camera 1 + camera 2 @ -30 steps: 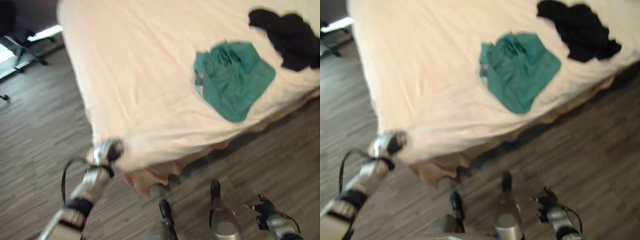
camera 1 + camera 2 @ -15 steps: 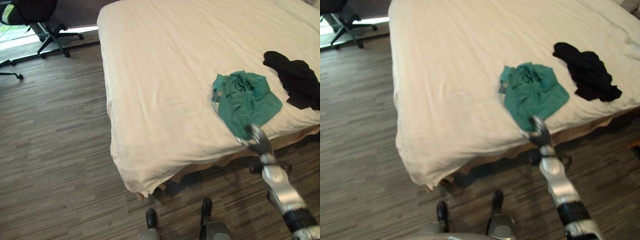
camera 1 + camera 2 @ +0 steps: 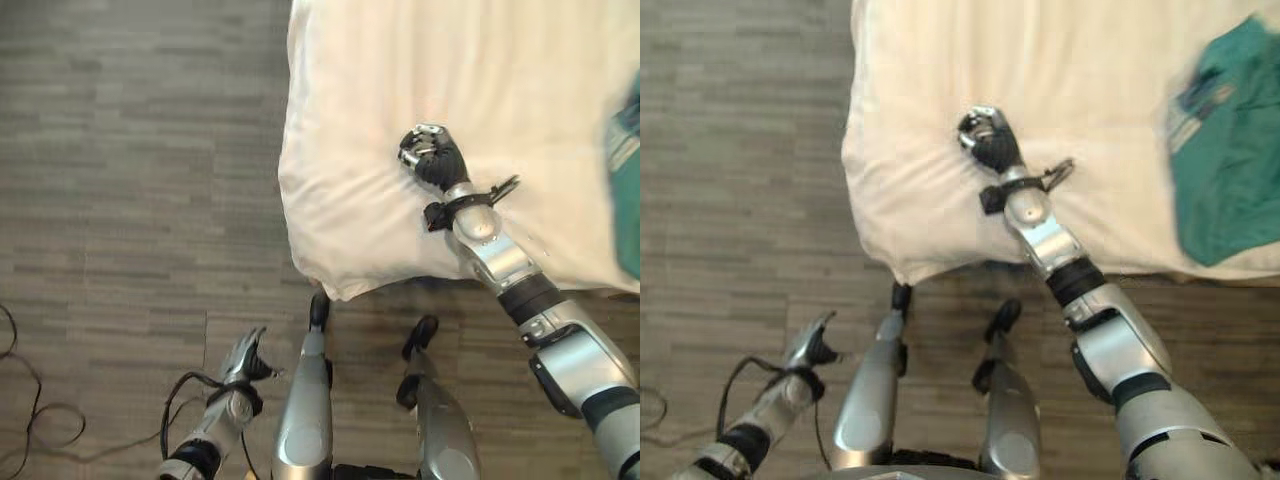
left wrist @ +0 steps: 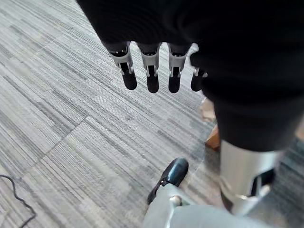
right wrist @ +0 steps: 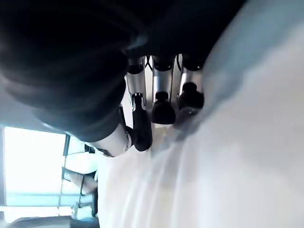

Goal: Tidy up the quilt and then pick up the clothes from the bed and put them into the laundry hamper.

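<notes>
Quilt (image 3: 470, 90) is what lies under my right hand (image 3: 432, 158): a pale cream cover spread over the bed (image 3: 1110, 272), reaching to the corner nearest me, where it droops over the edge toward the floor (image 3: 130, 180). My right hand rests on top of it a little in from that corner, with the arm stretched out over the bed's near edge. In the right wrist view my fingers (image 5: 161, 107) are curled down with their dark tips against the cloth; I cannot tell whether any fold is caught between them and the thumb.

Green clothes (image 3: 1230, 170) lie crumpled on the quilt well off to my right, near the bed's near edge and apart from my right hand.

My left hand (image 3: 243, 362) hangs low at my side over the floor, away from the bed. In its own wrist view its fingers (image 4: 150, 71) are straight and slightly spread, and they hold nothing.

The floor is grey-brown wood-look planking, laid in long strips, and it runs around the corner of the bed on my left and in front. Past my right hand, the wrist view shows a bright window (image 5: 28, 166) across the room.
</notes>
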You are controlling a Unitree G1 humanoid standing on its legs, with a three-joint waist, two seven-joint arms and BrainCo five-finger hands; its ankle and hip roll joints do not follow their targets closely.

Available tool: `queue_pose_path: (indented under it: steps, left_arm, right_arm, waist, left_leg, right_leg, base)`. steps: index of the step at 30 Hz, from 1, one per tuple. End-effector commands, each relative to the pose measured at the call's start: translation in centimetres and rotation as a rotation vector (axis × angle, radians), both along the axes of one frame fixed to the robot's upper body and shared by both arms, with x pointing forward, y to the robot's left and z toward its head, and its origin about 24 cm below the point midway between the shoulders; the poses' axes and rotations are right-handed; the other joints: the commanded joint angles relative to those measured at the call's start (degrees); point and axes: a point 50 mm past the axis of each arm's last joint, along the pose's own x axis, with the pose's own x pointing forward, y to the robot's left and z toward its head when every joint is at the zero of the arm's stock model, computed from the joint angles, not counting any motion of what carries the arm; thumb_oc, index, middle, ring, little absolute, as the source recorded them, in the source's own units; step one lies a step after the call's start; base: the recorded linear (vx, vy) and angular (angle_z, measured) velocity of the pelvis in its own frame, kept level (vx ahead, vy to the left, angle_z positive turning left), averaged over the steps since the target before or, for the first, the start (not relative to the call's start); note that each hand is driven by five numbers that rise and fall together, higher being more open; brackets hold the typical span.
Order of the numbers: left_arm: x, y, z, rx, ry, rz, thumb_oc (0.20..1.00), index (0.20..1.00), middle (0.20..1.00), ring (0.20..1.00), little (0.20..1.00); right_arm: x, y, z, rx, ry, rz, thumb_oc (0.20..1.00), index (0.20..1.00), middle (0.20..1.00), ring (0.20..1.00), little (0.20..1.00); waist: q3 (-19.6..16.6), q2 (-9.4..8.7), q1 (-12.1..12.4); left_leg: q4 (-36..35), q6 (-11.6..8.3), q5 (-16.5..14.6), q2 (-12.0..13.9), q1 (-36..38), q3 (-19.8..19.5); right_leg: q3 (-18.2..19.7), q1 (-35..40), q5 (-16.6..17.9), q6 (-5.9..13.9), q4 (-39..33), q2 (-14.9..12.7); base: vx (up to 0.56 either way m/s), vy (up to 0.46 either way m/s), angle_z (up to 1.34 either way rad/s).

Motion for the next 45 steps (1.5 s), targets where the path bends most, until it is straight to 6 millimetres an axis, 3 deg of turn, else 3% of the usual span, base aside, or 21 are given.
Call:
queue_pose_path:
  steps: [1, 3, 4, 10, 14, 16, 20, 21, 25, 28, 30, 32, 33, 34, 35, 36, 37, 38, 42, 44, 45]
  left_arm:
    - [-2.4, 0.8, -1.8, 0.043, 0.079, 0.038, 1.0, 1.0, 1.0, 1.0, 1.0]
    - [-3.0, 0.4, -2.6, 0.043, 0.127, 0.044, 1.0, 1.0, 1.0, 1.0, 1.0]
    - [-4.3, 0.7, -3.8, 0.008, 0.203, 0.126, 1.0, 1.0, 1.0, 1.0, 1.0]
    - [-5.7, 1.8, -4.8, 0.016, 0.311, 0.192, 1.0, 1.0, 1.0, 1.0, 1.0]
    - [-5.5, 2.8, -4.4, 0.071, 0.33, 0.144, 1.0, 1.0, 1.0, 1.0, 1.0]
    - [-5.2, 3.1, -4.0, 0.064, 0.308, 0.151, 1.0, 1.0, 1.0, 1.0, 1.0]
    - [-4.1, 2.5, -3.6, 0.038, 0.264, 0.152, 1.0, 1.0, 1.0, 1.0, 1.0]
    - [-3.1, 1.7, -3.3, 0.022, 0.226, 0.135, 1.0, 1.0, 1.0, 1.0, 1.0]
    - [-2.2, 0.3, -3.0, -0.041, 0.175, 0.133, 1.0, 1.0, 1.0, 1.0, 1.0]
    - [-1.5, -0.8, -2.6, -0.109, 0.125, 0.142, 1.0, 1.0, 1.0, 1.0, 1.0]
    - [-1.5, -1.3, -2.6, -0.151, 0.109, 0.164, 1.0, 1.0, 1.0, 1.0, 1.0]
    - [-1.8, -2.0, -3.1, -0.189, 0.116, 0.215, 1.0, 1.0, 1.0, 1.0, 1.0]
    - [-1.7, -2.0, -3.0, -0.188, 0.115, 0.216, 1.0, 1.0, 1.0, 1.0, 1.0]
    - [-2.4, -2.1, -3.6, -0.198, 0.147, 0.239, 1.0, 1.0, 1.0, 1.0, 1.0]
    - [-3.1, -2.0, -4.1, -0.197, 0.183, 0.248, 1.0, 1.0, 1.0, 1.0, 1.0]
    - [-3.1, -2.0, -4.1, -0.197, 0.183, 0.248, 1.0, 1.0, 1.0, 1.0, 1.0]
    - [-3.7, -2.6, -4.7, -0.2, 0.222, 0.24, 1.0, 1.0, 1.0, 1.0, 1.0]
    - [-4.2, -2.6, -5.0, -0.188, 0.256, 0.227, 1.0, 1.0, 1.0, 1.0, 1.0]
    - [-5.2, -2.7, -5.8, -0.134, 0.332, 0.178, 1.0, 1.0, 1.0, 1.0, 1.0]
    - [-6.3, -2.9, -6.4, -0.075, 0.394, 0.108, 1.0, 1.0, 1.0, 1.0, 1.0]
    - [-6.3, -2.8, -6.3, -0.075, 0.394, 0.108, 1.0, 1.0, 1.0, 1.0, 1.0]
  right_arm:
    - [-0.9, -1.6, -9.9, -0.037, 0.367, -0.036, 0.2, 0.2, 0.2, 0.2, 0.2]
    - [-3.1, -0.7, -15.1, 0.004, 0.543, 0.024, 0.2, 0.2, 0.2, 0.2, 0.2]
    - [-6.3, -0.3, -19.6, -0.003, 0.7, 0.102, 0.2, 0.2, 0.2, 0.2, 0.2]
    - [-11.2, 0.6, -22.0, -0.022, 0.785, 0.308, 0.2, 0.2, 0.2, 0.2, 0.2]
    - [-11.3, 1.7, -17.6, 0.087, 0.617, 0.454, 0.2, 0.2, 0.2, 0.2, 0.2]
    - [-10.6, 1.8, -13.2, 0.125, 0.422, 0.482, 0.2, 0.2, 0.2, 0.2, 0.2]
    - [-8.4, 2.2, -8.2, 0.169, 0.205, 0.419, 0.2, 0.2, 0.2, 0.2, 0.2]
    - [-7.3, 2.0, -5.2, 0.191, 0.077, 0.363, 0.2, 0.2, 0.2, 0.2, 0.2]
    - [-6.2, 1.4, -2.9, 0.129, -0.013, 0.286, 0.2, 0.2, 0.2, 0.2, 0.2]
    - [-5.3, -0.8, -3.5, 0.118, 0.009, 0.163, 0.2, 0.2, 0.2, 0.2, 0.2]
    - [-5.3, -2.4, -5.4, 0.14, 0.068, 0.081, 0.2, 0.2, 0.2, 0.2, 0.2]
    - [-5.6, -4.3, -10.2, 0.242, 0.244, -0.013, 0.2, 0.2, 0.2, 0.2, 0.2]
    - [-5.6, -4.3, -10.2, 0.243, 0.243, -0.013, 0.2, 0.2, 0.2, 0.2, 0.2]
    - [-6.6, -5.3, -14.0, 0.29, 0.387, -0.062, 0.2, 0.2, 0.2, 0.2, 0.2]
    - [-7.4, -6.1, -16.0, 0.287, 0.459, -0.101, 0.2, 0.2, 0.2, 0.2, 0.2]
    - [-7.4, -6.1, -16.0, 0.287, 0.459, -0.1, 0.2, 0.2, 0.2, 0.2, 0.2]
    - [-9.5, -8.4, -20.0, 0.252, 0.607, -0.22, 0.498, 0.498, 0.498, 0.498, 0.498]
    - [-10.8, -9.4, -21.9, 0.232, 0.682, -0.271, 1.0, 1.0, 1.0, 1.0, 1.0]
    - [-14.0, -11.0, -26.2, 0.111, 0.868, -0.383, 1.0, 1.0, 1.0, 1.0, 1.0]
    - [-16.6, -12.0, -29.9, -0.041, 1.045, -0.469, 1.0, 1.0, 1.0, 1.0, 1.0]
    - [-16.6, -12.0, -29.9, -0.041, 1.045, -0.468, 1.0, 1.0, 1.0, 1.0, 1.0]
  waist:
    - [-1.45, 1.67, -0.51]
    - [-1.45, 1.42, -1.4]
    - [-1.45, 0.88, -2.57]
    - [-3.96, -0.55, -5.3]
    - [-6.92, -1.46, -7.42]
    - [-7.29, -1.47, -7.87]
    - [-5.61, -0.56, -8.54]
    - [-4.39, -0.02, -8.47]
    - [-2.44, 1.02, -8.43]
    - [-1.45, 1.07, -9.05]
    - [-1.45, 0.8, -9.31]
    - [-1.45, -1.2, -8.88]
    - [-1.45, -1.33, -8.94]
    - [-1.55, -3.35, -8.11]
    - [-2.7, -3.72, -7.92]
    - [-2.77, -3.9, -8.02]
    - [-5.36, -3.97, -9.09]
    - [-6.53, -4.02, -9.61]
    - [-9.69, -4.39, -11.17]
    - [-10.66, -2.53, -10.32]
    - [-10.68, -2.63, -10.42]
  left_leg:
    - [8.58, -2.84, -9.07, 3.69, 0.67, 0.28]
    - [9.52, -2.51, -10.11, 2.99, 1.1, 0.9]
    - [10.24, -2.11, -11.43, 2.11, 2.53, 1.4]
    - [9.17, -0.57, -13.34, -0.4, 6.67, 3.1]
    - [6.01, 1.0, -12.86, -1.05, 10.61, 4.87]
    - [5.31, 1.6, -12.64, -0.42, 12.07, 6.64]
    - [6.87, 2.22, -12.63, -1.03, 11.64, 8.26]
    - [10.89, 2.06, -12.96, -1.5, 8.76, 8.88]
    - [16.84, 1.27, -13.88, -0.17, 4.49, 10.61]
    - [22.07, 1.5, -15.46, 1.44, 0.04, 11.26]
    - [23.66, 1.71, -16.32, 0.66, -1.63, 9.37]
    - [22.4, 1.0, -18.02, -3.75, -0.31, -0.8]
    - [22.16, 1.04, -17.76, -3.9, -0.29, -0.79]
    - [19.5, 1.69, -19.92, -7.61, 4.25, -10.44]
    - [17.89, 2.53, -21.34, -8.53, 6.98, -14.41]
    - [17.61, 2.55, -21.03, -8.73, 6.97, -14.43]
    - [12.25, 3.36, -20.56, -10.1, 11.65, -17.09]
    - [9.9, 3.43, -19.68, -9.85, 13.06, -15.81]
    - [4.7, 4.22, -17.81, -10.19, 17.21, -12.66]
    - [4.91, 4.3, -16.79, -7.36, 17.58, -5.82]
    - [4.86, 4.33, -16.64, -7.49, 17.5, -5.9]
  right_leg:
    - [4.19, -2.81, -8.4, 5.67, 6.53, -7.07]
    - [4.79, -2.2, -7.98, 5.89, 6.03, -7.68]
    - [5.01, -0.59, -7.26, 6.3, 5.27, -8.38]
    - [4.39, 3.49, -4.32, 7.46, 1.92, -11.07]
    - [5.31, 3.72, -5.59, 7.53, 4.38, -10.57]
    - [3.96, 3.77, -8.62, 6.69, 9.89, -9.33]
    - [3.98, 1.88, -11.22, 5.78, 16.34, -5.91]
    - [4.8, 2.53, -12.78, 4.18, 13.29, -4.01]
    - [6.31, -0.91, -13.26, 2.59, 14.29, -3.22]
    - [8.08, -6.53, -13.31, 2.12, 17.11, -2.55]
    - [9.81, -8.92, -12.86, 2.15, 17.5, -1.7]
    - [14.4, -7.38, -11.04, 2.39, 11.24, 1.92]
    - [14.42, -7.37, -10.87, 2.41, 11.08, 1.78]
    - [19.1, -5.52, -9.34, 3.04, 7.98, 4.24]
    - [20.86, -4.8, -9.22, 3.19, 7.0, 5.44]
    - [20.87, -4.87, -9.11, 3.23, 6.89, 5.22]
    - [21.73, -3.58, -7.95, 3.78, 4.83, 5.22]
    - [21.23, -2.76, -6.89, 4.51, 3.47, 4.47]
    - [18.8, -1.38, -4.6, 6.18, 0.86, 2.4]
    - [8.38, 1.45, -9.38, 4.83, 5.94, 0.17]
    - [8.33, 1.38, -9.36, 4.86, 5.97, 0.02]
  base:
    - [-0.05, 0.11, -0.16]
    - [-0.04, 0.13, -0.17]
    - [-0.02, 0.119, -0.15]
    - [0.02, 0.143, -0.04]
    - [0.04, 0.136, 0.01]
    - [-0.02, 0.084, -0.26]
    - [-0.06, 0.082, -0.48]
    - [-0.06, 0.001, -0.65]
    - [-0.06, -0.009, -0.41]
    - [-0.06, 0.013, -0.43]
    - [-0.04, 0.118, -0.55]
    - [-0.05, 0.196, -0.85]
    - [-0.07, 0.171, -1.48]
    - [-0.02, 0.107, -1.49]
    - [-0.02, 0.108, -1.66]
    - [0.02, 0.045, -1.9]
    - [-0.02, 0.107, -1.99]
    - [-0.03, 0.108, -1.5]
    - [-0.1, 0.124, -0.59]
    - [-0.24, 0.031, -0.91]
    - [-0.26, 0.023, -1.25]
